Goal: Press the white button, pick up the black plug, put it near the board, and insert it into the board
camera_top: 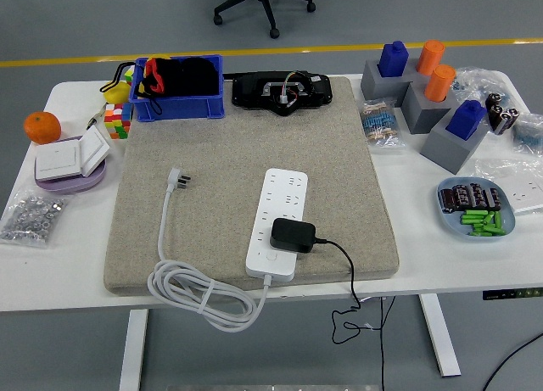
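White table [68, 264] carries a beige mat [229, 153]; on it the power strip [278, 223] lies ready, black plug [293, 236] seated at its 6 o'clock end, above the white button [271, 259]. No hands are visible.

Black plug [293, 236] on white board [278, 222].

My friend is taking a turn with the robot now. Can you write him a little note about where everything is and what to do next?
Hands: neither robot hand is in view.
Things: the white power strip lies on the beige mat. The black plug sits on the strip's near end, its black cable trailing off the table's front edge. The white button is just in front of the plug.
Done: the plug looks seated already; whether the button was pressed cannot be told.
Left: check the button, confirm the plug.
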Available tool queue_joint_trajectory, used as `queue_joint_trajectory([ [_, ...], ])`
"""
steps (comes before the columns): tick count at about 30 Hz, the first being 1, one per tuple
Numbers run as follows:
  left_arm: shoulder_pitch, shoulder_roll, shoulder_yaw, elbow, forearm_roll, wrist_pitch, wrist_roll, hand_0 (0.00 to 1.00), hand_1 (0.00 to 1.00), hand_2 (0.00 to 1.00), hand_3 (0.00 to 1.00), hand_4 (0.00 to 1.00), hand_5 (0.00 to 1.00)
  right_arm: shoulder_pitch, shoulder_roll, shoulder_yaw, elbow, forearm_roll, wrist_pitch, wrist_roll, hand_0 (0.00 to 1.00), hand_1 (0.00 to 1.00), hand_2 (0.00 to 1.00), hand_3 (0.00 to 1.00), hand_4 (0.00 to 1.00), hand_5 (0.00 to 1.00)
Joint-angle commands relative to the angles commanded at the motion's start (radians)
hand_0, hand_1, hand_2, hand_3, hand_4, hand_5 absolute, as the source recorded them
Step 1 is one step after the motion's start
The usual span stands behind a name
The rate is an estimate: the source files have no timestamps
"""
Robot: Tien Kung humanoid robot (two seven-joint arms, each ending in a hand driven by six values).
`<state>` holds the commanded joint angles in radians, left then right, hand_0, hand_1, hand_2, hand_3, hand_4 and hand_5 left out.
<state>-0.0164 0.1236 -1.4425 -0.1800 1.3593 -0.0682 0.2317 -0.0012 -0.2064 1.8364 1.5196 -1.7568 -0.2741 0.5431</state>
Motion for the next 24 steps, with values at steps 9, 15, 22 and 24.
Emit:
queue_joint_trajectory([
  [9, -0.015, -0.004, -0.006, 0.0, 0.001, 0.001, -0.004, 0.706, 0.698, 0.67, 0.712, 0.72, 0.291, 0.005, -0.008, 0.001, 0.026, 0.027, 0.01, -0.007, 0.496, 0.385, 0.386, 0.429, 0.743, 0.241],
  [15, -0.025, -0.011, -0.036, 0.0, 0.012, 0.001, -0.008, 0.705, 0.698, 0.67, 0.712, 0.72, 0.292, 0.0, -0.005, 0.013, 0.038, 0.038, 0.017, -0.015, 0.495, 0.385, 0.387, 0.434, 0.742, 0.241],
  [22, -0.028, -0.011, -0.053, 0.0, 0.026, 0.002, -0.006, 0.706, 0.697, 0.67, 0.712, 0.72, 0.289, -0.002, 0.003, 0.017, 0.042, 0.038, 0.02, -0.022, 0.497, 0.385, 0.389, 0.437, 0.739, 0.235],
  [24, -0.033, -0.011, -0.052, 0.0, 0.023, 0.002, -0.008, 0.706, 0.697, 0.67, 0.712, 0.72, 0.289, -0.002, 0.003, 0.018, 0.044, 0.037, 0.021, -0.024, 0.497, 0.385, 0.389, 0.437, 0.739, 0.235],
])
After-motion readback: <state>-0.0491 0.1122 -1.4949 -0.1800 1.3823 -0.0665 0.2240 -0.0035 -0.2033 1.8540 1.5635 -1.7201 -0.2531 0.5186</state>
